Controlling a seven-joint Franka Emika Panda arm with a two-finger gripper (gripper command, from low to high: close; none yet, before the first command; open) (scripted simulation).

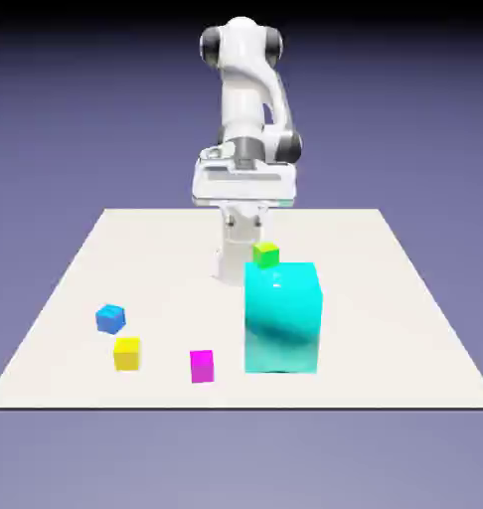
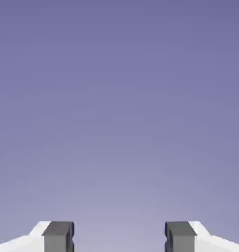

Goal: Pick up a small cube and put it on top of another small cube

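Ext. view: my gripper [image 1: 243,221], fingers spread, nothing between, raised at far side of desk [image 1: 385,298]. Small magenta cube [image 1: 202,367] on desk near edge, just left of cyan block [image 1: 282,318], right of yellow cube [image 1: 127,354]. Relation governing next move, I judge: cube lies nearer camera, slightly left of gripper, and below.

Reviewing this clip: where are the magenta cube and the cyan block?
Magenta cube [image 1: 202,367]: exterior view, its front face.
Cyan block [image 1: 280,333]: exterior view, its front side.
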